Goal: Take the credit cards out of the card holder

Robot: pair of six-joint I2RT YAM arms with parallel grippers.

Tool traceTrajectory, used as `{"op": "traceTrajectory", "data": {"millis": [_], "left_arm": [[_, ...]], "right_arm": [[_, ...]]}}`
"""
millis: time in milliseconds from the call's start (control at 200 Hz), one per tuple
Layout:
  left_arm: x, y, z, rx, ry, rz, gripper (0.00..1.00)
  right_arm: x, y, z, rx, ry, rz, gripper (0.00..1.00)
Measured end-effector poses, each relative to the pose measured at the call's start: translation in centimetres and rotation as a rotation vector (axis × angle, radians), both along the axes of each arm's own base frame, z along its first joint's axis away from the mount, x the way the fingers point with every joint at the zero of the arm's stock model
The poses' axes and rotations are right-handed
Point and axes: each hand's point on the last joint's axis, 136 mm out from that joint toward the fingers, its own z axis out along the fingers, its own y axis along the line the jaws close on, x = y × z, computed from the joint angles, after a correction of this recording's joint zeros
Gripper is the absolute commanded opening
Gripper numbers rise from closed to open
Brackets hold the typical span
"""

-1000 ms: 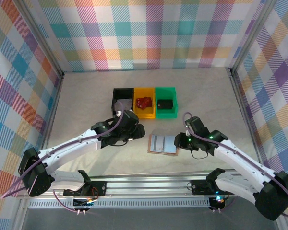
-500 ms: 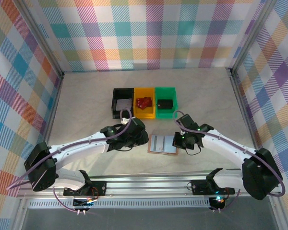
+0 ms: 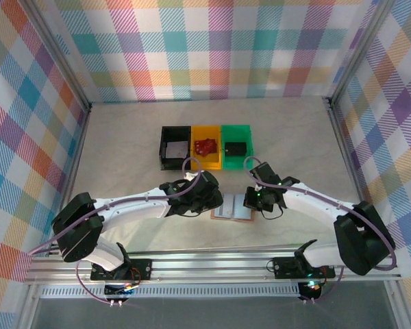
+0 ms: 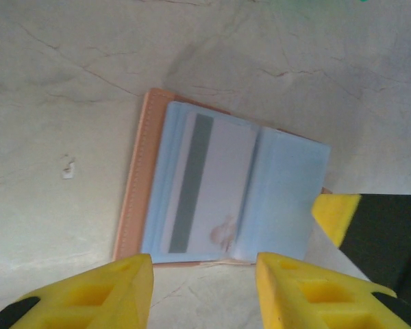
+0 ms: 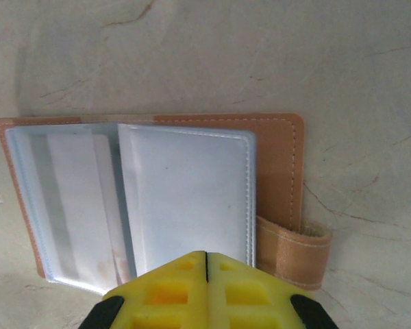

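The left gripper [image 3: 211, 199] [image 4: 204, 273], jaws parted and empty, hovers at the left edge of the card holder [image 3: 233, 208] [image 4: 135, 185] [image 5: 277, 161]. The holder lies spread open on the table [image 3: 123, 137] with bare surface on both sides; one striped credit card [image 4: 209, 181] [image 5: 68, 199] shows through its left sleeve, any beneath hidden; the right gripper [image 3: 251, 200] [image 5: 207, 264], pinched tight, sits over its right sleeve's edge. Behind stand three bins in a row: black bin [image 3: 163, 147], yellow bin [image 3: 207, 165], green bin [image 3: 237, 164].

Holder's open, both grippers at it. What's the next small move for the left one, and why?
Probably ease the left gripper forward onto the striped card's near edge and pinch it. Its jaws stand open just short of the card holder, the card lies in the holder's left-hand side, and the right gripper sits shut over the other side, likely pinning it.
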Motion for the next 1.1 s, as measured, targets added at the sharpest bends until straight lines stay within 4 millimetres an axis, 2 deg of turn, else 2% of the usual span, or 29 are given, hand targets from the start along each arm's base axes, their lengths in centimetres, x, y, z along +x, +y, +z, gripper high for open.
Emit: {"op": "traceTrajectory", "data": {"millis": [225,465,690,1100], "left_arm": [[0.0,-0.8,-1.3,-0.004,0.028,-0.004,0.43],[0.2,-1.4,-1.7,-0.02,0.034,0.002,0.43],[0.3,-2.0,-2.5,-0.034,0.049,0.002,0.43],[0.3,-2.3,-2.7,-0.052,0.055,0.006,0.42]], "right_arm": [[-0.1,-0.2,-1.0,0.017,0.015,-0.011,0.0],[0.0,0.0,-1.8,0.026,0.028,-0.01,0.0],[0.1,0.2,-1.9,0.04,0.024,-0.008,0.0],[0.3,0.3,-2.0,0.062,0.018,-0.01,0.0]]}}
